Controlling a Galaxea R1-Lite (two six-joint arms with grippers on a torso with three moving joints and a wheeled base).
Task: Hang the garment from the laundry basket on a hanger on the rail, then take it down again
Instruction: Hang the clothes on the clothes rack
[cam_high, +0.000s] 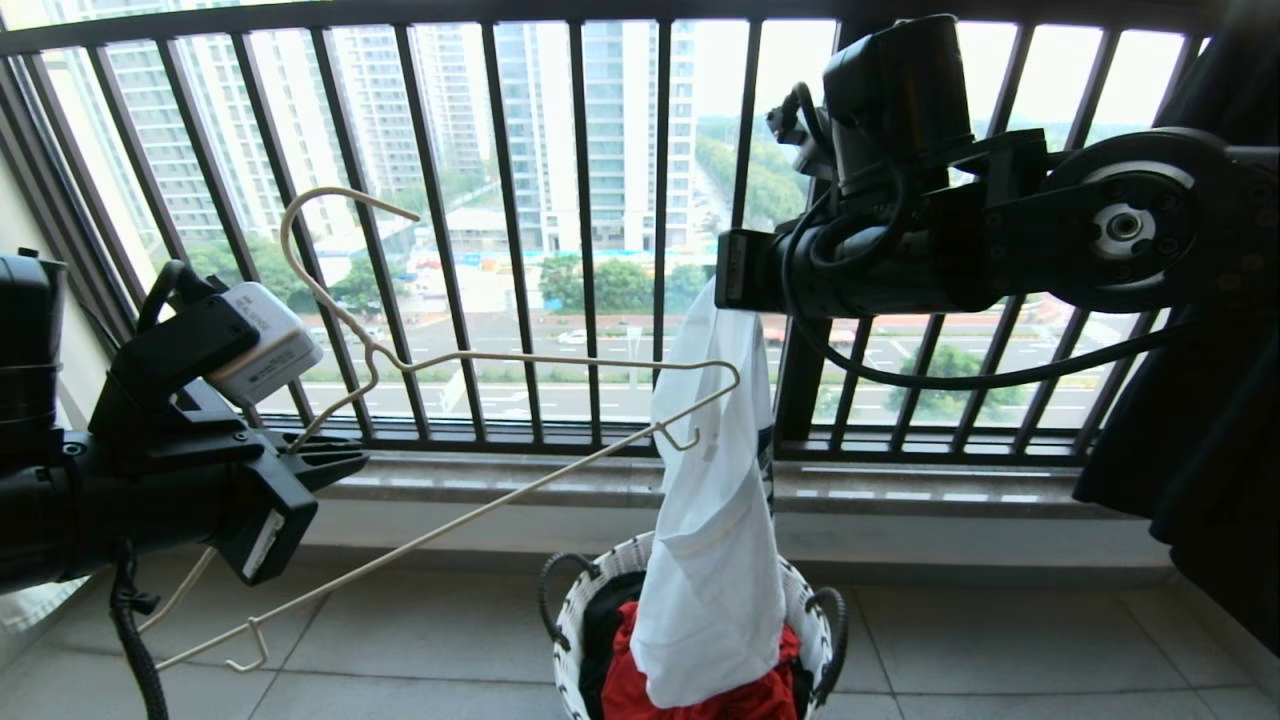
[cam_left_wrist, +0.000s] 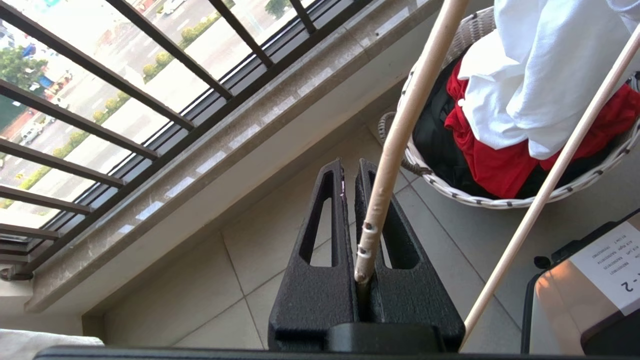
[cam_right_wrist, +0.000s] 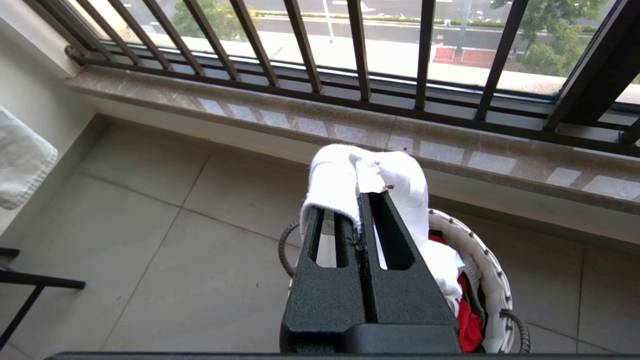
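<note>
Head view: garment hangs from right gripper.

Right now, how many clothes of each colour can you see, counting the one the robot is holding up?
White: 1, the T-shirt held up by the right gripper
Red: 1, the red cloth in the laundry basket
Black: 1, the black shirt in the basket
Total: 3

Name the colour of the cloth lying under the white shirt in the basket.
Red, clearest in the left wrist view.
</note>
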